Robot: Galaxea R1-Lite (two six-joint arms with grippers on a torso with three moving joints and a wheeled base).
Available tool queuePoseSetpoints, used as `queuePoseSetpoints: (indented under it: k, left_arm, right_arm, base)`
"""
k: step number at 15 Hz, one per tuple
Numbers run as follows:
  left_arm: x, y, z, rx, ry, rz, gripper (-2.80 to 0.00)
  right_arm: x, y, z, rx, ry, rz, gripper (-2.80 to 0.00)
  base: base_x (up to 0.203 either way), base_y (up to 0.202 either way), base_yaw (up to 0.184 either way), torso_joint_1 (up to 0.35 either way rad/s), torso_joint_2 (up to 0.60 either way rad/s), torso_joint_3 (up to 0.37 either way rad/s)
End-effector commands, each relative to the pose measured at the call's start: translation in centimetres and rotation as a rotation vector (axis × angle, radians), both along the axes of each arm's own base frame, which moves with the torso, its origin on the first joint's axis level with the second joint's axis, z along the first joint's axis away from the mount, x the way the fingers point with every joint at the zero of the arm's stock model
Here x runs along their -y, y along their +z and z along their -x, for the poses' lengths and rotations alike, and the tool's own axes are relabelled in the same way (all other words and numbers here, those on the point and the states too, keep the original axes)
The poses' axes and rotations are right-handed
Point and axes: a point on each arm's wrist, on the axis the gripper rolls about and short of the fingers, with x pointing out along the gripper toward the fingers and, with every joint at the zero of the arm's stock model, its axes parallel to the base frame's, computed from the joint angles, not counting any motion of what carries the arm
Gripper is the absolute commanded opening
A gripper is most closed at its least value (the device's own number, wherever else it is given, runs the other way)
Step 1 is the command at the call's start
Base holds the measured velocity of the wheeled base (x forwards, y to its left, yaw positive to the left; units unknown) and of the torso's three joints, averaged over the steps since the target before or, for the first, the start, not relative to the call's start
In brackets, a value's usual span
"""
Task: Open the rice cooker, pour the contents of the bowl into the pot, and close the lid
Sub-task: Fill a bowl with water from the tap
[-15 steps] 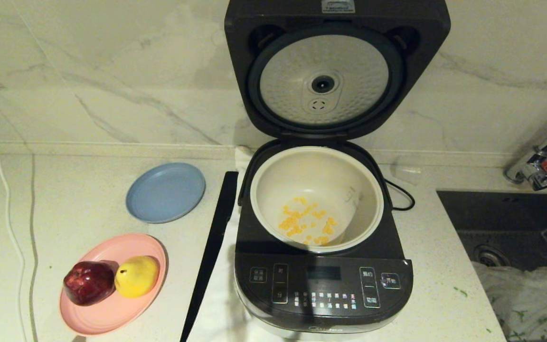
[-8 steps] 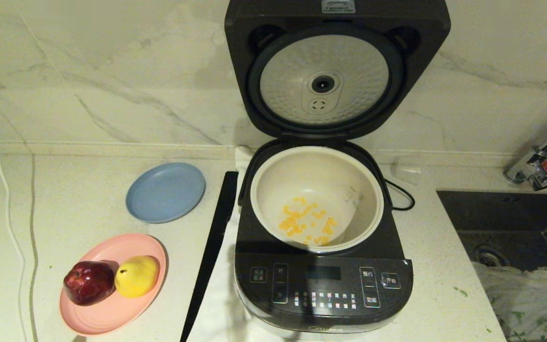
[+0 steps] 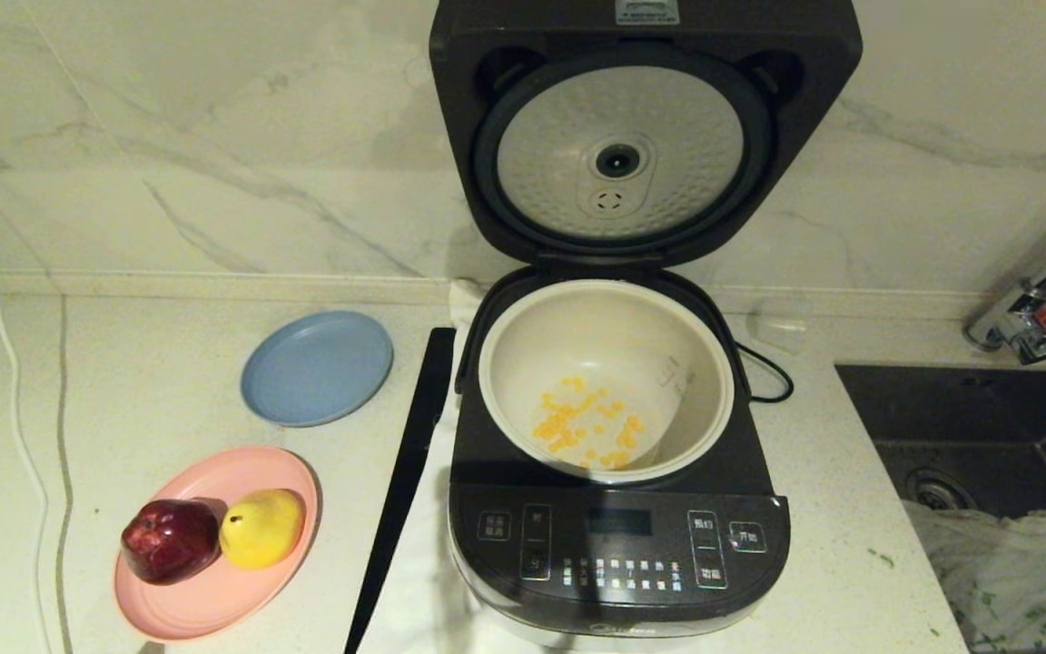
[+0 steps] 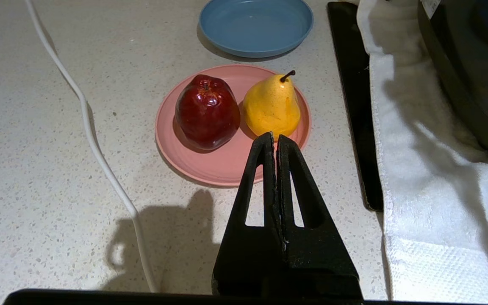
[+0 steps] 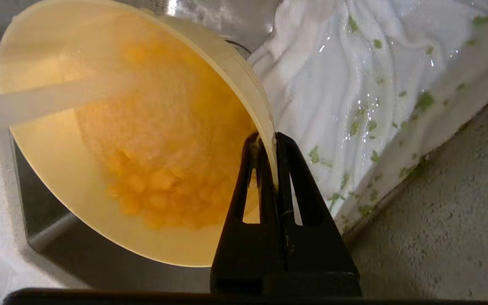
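Note:
The rice cooker (image 3: pixel 618 554) stands open at the counter's centre, its lid (image 3: pixel 618 154) upright against the wall with the dimpled silver plate facing me. Inside it, the cream pot (image 3: pixel 577 336) holds scattered yellow kernels (image 3: pixel 582 427). Neither gripper shows in the head view. In the right wrist view my right gripper (image 5: pixel 269 137) is shut on the rim of the pale yellow bowl (image 5: pixel 57 169), which is tilted and holds a blurred heap of kernels (image 5: pixel 163 182) over the sink. My left gripper (image 4: pixel 274 136) is shut and empty, hanging above the counter near the pink plate (image 4: pixel 227 169).
A blue plate (image 3: pixel 317 367) lies left of the cooker; the pink plate (image 3: pixel 205 618) carries a red apple (image 3: pixel 169 540) and a yellow pear (image 3: pixel 261 527). A black strip (image 3: pixel 405 481) and white towel (image 4: pixel 417 169) flank the cooker. At the right are the sink (image 3: pixel 968 418), a wet cloth (image 3: pixel 1004 563) and a faucet (image 3: pixel 1022 318).
The cooker, lid, pot and kernels stand as before. Only faint lines inside the sink at the right edge have shifted.

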Motion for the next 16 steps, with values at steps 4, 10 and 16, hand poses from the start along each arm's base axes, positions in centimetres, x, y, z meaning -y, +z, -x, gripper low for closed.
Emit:
queuePoseSetpoints:
  k: [4,10,16]
  left_arm:
    - [0.0,-0.2,-0.1,-0.008,0.001,0.000,-2.80]
    - [0.0,-0.2,-0.1,-0.008,0.000,0.000,-2.80]
    - [0.0,-0.2,-0.1,-0.008,0.001,0.000,-2.80]
  right_arm:
    - [-0.5,1.2,0.3,0.005,0.000,0.007,-2.80]
    - [-6.7,4.3,1.5,-0.064,0.151,0.010,-2.80]
    - [-16.6,8.6,2.5,-0.048,0.348,0.077,-2.80]
  base:
    - [0.000,0.000,0.000,0.000,0.00,0.000]
    - [0.000,0.000,0.000,0.000,0.00,0.000]
    - [0.000,0.000,0.000,0.000,0.00,0.000]
